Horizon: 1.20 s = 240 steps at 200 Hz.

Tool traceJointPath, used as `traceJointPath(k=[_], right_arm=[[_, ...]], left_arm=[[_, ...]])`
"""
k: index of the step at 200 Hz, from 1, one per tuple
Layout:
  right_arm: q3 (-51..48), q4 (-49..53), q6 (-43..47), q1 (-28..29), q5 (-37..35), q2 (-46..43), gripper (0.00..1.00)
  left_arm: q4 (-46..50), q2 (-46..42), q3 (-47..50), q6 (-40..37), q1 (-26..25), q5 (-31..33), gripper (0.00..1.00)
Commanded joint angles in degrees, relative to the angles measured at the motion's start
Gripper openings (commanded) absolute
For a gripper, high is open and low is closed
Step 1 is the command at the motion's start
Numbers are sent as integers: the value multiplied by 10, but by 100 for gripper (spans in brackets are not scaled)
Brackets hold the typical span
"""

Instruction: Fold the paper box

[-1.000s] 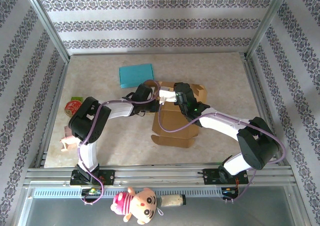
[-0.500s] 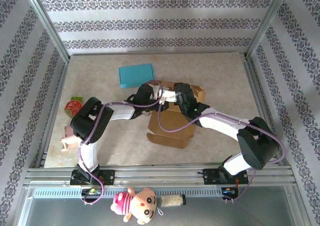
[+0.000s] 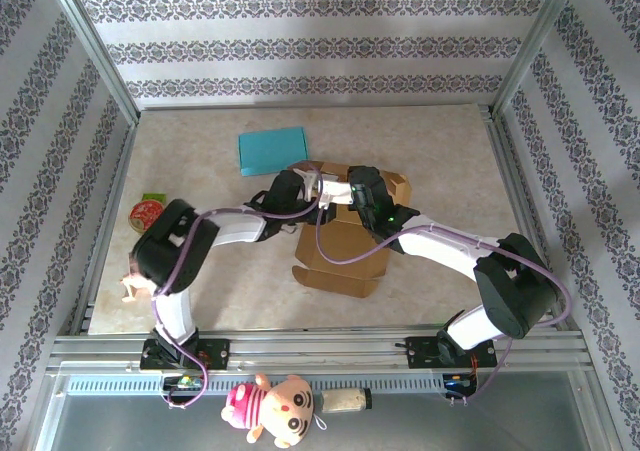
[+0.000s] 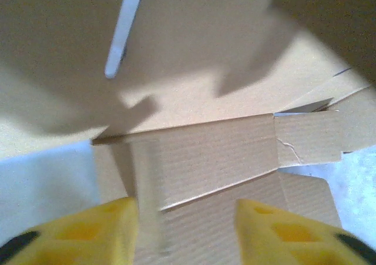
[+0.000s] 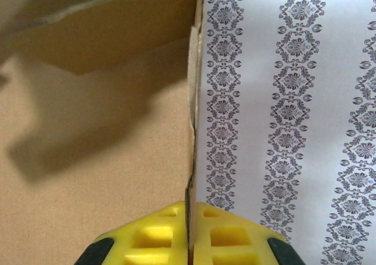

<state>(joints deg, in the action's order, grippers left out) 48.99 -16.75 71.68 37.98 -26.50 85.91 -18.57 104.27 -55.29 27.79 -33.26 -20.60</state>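
left tool (image 4: 185, 218) parted, gripping nothing | right tool (image 5: 189, 218) pinching paper box (image 3: 345, 253) edge

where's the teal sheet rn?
Top view: the teal sheet lies flat on the table, far side, left of centre, just beyond the cardboard box.

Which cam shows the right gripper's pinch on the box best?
Right wrist: right gripper shut on a cardboard box wall edge. Top external shows the gripper from above, wrist covering its fingers. Left wrist shows box flaps between the open left gripper.
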Motion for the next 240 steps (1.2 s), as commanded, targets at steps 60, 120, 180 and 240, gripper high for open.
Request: traceJointPath(k=[60,120,180,240], right_arm=[[11,-11,-14,-2,9,-8,7],[16,-6,-19,-2,1,-7,7],[21,-25,-21,1,-23,5,7],[24,-44,-19,2,-42,13,7]], left_arm=[[204,-115,-25,-184,149,8,64],[170,-12,-76,-174,181,-197,60],[81,-63,-28,-93,125,-195,4],[69,-95,-3,-31,30,-71,5]])
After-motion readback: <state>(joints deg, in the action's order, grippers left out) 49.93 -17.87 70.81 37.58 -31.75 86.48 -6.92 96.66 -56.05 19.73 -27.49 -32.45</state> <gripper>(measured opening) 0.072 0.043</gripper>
